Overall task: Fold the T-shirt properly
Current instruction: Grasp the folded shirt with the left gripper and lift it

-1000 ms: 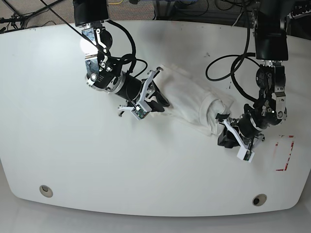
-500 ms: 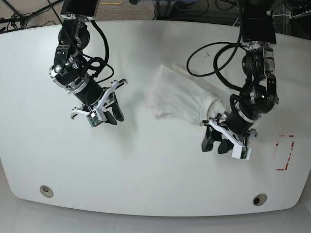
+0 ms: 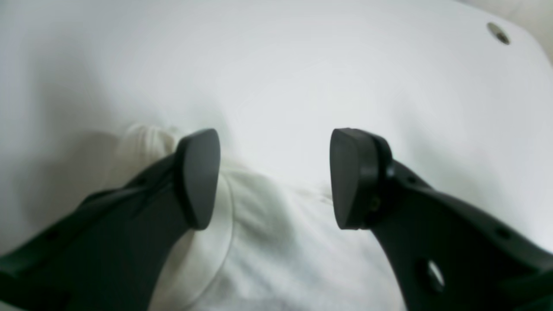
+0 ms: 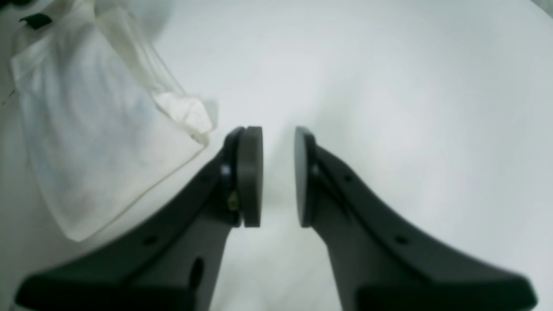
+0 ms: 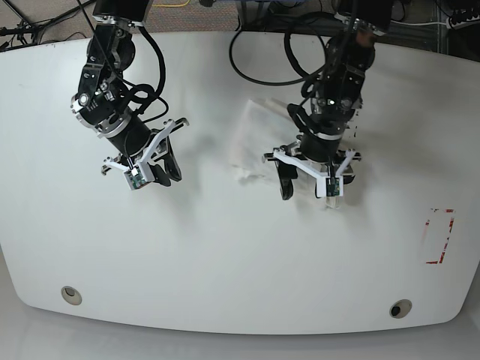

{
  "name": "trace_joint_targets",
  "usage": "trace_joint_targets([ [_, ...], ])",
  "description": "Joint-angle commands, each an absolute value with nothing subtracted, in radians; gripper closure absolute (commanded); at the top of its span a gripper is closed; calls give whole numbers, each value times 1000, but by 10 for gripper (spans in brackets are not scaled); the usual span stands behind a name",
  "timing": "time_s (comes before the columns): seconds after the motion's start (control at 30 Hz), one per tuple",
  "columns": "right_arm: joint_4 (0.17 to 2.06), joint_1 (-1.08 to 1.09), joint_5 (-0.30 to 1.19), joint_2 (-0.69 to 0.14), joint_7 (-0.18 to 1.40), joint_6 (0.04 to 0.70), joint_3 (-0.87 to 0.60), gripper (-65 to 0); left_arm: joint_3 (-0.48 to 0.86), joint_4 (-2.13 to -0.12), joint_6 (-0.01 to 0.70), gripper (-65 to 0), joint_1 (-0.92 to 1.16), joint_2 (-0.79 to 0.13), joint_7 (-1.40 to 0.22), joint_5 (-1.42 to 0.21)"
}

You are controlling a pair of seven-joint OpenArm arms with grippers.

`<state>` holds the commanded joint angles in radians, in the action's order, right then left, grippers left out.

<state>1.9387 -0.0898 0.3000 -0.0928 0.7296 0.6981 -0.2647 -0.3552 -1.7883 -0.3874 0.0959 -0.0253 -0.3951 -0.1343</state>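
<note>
left gripper [image 5: 309,186] has swung over the t-shirt [image 5: 259,139], jaws spread, holding nothing; right gripper [image 5: 150,174] has backed off, jaws nearly together, empty. shirt lies folded mid-tabletop [image 5: 225,255]; the fold looks close to done.

Left gripper [image 5: 307,187] sitting centre-right in base view, pointing down-frame, jaws spread wide, nothing between pads. Right gripper [image 5: 155,173] hanging at left of frame, angled toward lower right, jaws narrowly parted, gripping nothing.
</note>
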Motion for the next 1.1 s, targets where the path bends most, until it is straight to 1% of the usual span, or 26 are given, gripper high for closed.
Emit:
trace_joint_targets([
  [0.13, 1939, -93, 302, -91, 730, 698, -265, -119, -390, -1732, -478, -374, 139, 21, -367, -45],
  [0.17, 1939, -93, 302, -91, 730, 698, -263, -119, -395, -1715, -510, -374, 151, 30, -357, -21],
  [0.27, 1939, -94, 302, -90, 730, 698, -262, -119, -403, -1664, -565, -375, 165, 48, -331, 13],
  [0.3, 1939, -94, 302, -90, 730, 698, -262, -119, -412, -1633, -575, -375, 163, 53, -321, 15],
  [0.5, 1939, -99, 303, -90, 730, 698, -262, -119, -455, -1498, -575, -376, 147, 53, -320, 15],
  [0.6, 1939, -99, 303, -90, 730, 698, -260, -119, -456, -1449, -558, -376, 120, 48, -320, 15],
  [0.67, 1939, -101, 303, -90, 730, 698, -260, -119, -455, -1425, -530, -376, 113, 30, -323, 15],
  [0.8, 1940, -102, 303, -90, 730, 698, -260, -119, -456, -1425, -444, -376, 108, -59, -323, 15],
  [0.9, 1940, -102, 303, -90, 730, 698, -260, -119, -460, -1426, -326, -376, 87, -125, -323, 15],
  [0.93, 1942, -102, 303, -90, 730, 698, -260, -119, -456, -1426, -257, -376, 74, -160, -323, 15],
  [0.97, 1943, -102, 303, -90, 730, 698, -260, -119, -456, -1425, -223, -376, 68, -174, -323, 15],
  [1.03, 1943, -108, 303, -90, 730, 698, -260, -119, -455, -1420, -90, -376, 54, -234, -323, 15],
  [1.1, 1943, -108, 303, -90, 730, 698, -260, -119, -453, -1417, 10, -376, 39, -280, -323, 15],
])
